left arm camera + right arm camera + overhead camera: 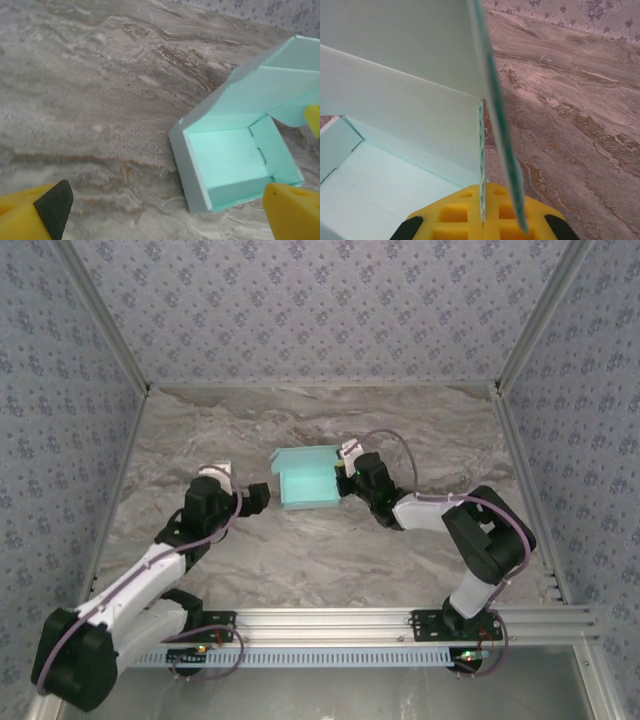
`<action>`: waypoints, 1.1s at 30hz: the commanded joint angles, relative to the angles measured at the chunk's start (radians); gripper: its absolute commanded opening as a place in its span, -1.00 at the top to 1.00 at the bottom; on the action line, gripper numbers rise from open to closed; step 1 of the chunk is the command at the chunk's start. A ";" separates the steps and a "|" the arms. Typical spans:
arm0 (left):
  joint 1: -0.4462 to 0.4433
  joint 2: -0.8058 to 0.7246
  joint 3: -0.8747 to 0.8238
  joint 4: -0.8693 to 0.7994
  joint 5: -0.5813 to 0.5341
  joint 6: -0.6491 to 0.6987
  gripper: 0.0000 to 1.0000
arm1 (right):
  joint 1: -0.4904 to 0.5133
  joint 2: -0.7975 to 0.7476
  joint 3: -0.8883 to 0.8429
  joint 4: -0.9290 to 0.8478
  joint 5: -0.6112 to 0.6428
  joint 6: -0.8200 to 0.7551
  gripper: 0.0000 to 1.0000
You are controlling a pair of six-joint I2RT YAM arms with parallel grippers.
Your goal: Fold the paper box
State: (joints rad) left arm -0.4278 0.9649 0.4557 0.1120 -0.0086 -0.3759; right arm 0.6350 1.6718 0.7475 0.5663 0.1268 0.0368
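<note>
The paper box (305, 480) is pale light-blue card, standing as an open tray with its lid flap raised, at the middle of the table. My right gripper (345, 478) is at its right side. In the right wrist view its yellow fingers (465, 212) are shut on the edge of a thin upright wall of the box (395, 100), with a side flap (502, 140) hanging just to the right. My left gripper (262, 496) stands open to the left of the box, apart from it. In the left wrist view the box (227, 160) lies ahead between the spread fingertips (52, 202).
The marble-patterned table top (300, 560) is enclosed by patterned walls (320, 310) at the back and both sides. An aluminium rail (400, 620) carrying the arm bases runs along the near edge.
</note>
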 commanded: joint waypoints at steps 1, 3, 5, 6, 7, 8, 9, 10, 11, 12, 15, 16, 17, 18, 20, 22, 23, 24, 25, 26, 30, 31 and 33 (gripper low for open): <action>-0.005 0.137 0.095 0.118 0.078 0.173 -0.96 | -0.024 -0.038 0.019 -0.049 0.003 -0.018 0.94; -0.013 0.200 0.093 0.197 0.090 0.179 -0.83 | -0.029 -0.037 0.028 -0.056 -0.006 -0.015 0.95; -0.031 0.254 0.079 0.292 0.094 0.204 -0.71 | -0.029 -0.034 0.034 -0.060 -0.007 -0.008 0.94; -0.038 0.272 0.081 0.312 0.093 0.215 -0.68 | -0.029 -0.034 0.037 -0.064 -0.008 -0.002 0.94; -0.043 0.293 0.083 0.328 0.092 0.226 -0.64 | -0.029 -0.034 0.041 -0.069 -0.012 0.002 0.94; -0.044 0.312 0.089 0.344 0.099 0.236 -0.60 | -0.029 -0.032 0.042 -0.071 -0.015 0.006 0.94; -0.046 0.331 0.093 0.366 0.109 0.246 -0.53 | -0.028 -0.032 0.045 -0.074 -0.016 0.011 0.94; -0.046 0.349 0.100 0.373 0.115 0.254 -0.51 | -0.028 -0.032 0.047 -0.078 -0.019 0.015 0.94; -0.046 0.368 0.110 0.382 0.121 0.263 -0.45 | -0.026 -0.032 0.049 -0.080 -0.022 0.016 0.94; -0.044 0.387 0.121 0.390 0.131 0.272 -0.36 | -0.025 -0.032 0.049 -0.082 -0.023 0.016 0.94; -0.033 0.454 0.177 0.369 0.160 0.281 -0.02 | -0.024 -0.035 0.049 -0.086 -0.023 0.018 0.94; -0.030 0.470 0.189 0.369 0.166 0.280 0.03 | -0.024 -0.036 0.048 -0.089 -0.020 0.019 0.94; -0.027 0.486 0.195 0.375 0.168 0.275 0.07 | -0.023 -0.037 0.048 -0.093 -0.016 0.022 0.94; -0.025 0.500 0.200 0.384 0.168 0.269 0.14 | -0.023 -0.038 0.049 -0.095 -0.016 0.026 0.94; -0.021 0.515 0.217 0.382 0.182 0.258 0.32 | -0.021 -0.037 0.049 -0.102 -0.010 0.039 0.94; -0.022 0.523 0.233 0.375 0.209 0.244 0.45 | -0.013 -0.035 0.053 -0.108 -0.004 0.056 0.94; -0.025 0.524 0.238 0.377 0.222 0.230 0.50 | -0.010 -0.035 0.055 -0.114 0.002 0.071 0.94; -0.027 0.524 0.240 0.380 0.224 0.215 0.51 | -0.002 -0.035 0.061 -0.124 0.012 0.089 0.93; -0.031 0.523 0.241 0.387 0.225 0.199 0.52 | 0.006 -0.034 0.066 -0.127 0.019 0.102 0.93; -0.035 0.522 0.240 0.392 0.221 0.178 0.52 | 0.017 -0.030 0.073 -0.134 0.032 0.116 0.93; -0.048 0.527 0.247 0.403 0.216 0.094 0.52 | 0.057 -0.008 0.116 -0.172 0.085 0.163 0.94; -0.051 0.529 0.248 0.411 0.216 0.077 0.52 | 0.067 -0.004 0.127 -0.182 0.108 0.178 0.94; -0.055 0.534 0.248 0.417 0.207 0.039 0.53 | 0.082 0.005 0.140 -0.191 0.147 0.199 0.95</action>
State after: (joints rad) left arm -0.4633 1.4891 0.6701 0.4747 0.1726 -0.2535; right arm 0.6834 1.6627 0.8360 0.3935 0.2188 0.1703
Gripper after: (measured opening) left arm 0.239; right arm 0.065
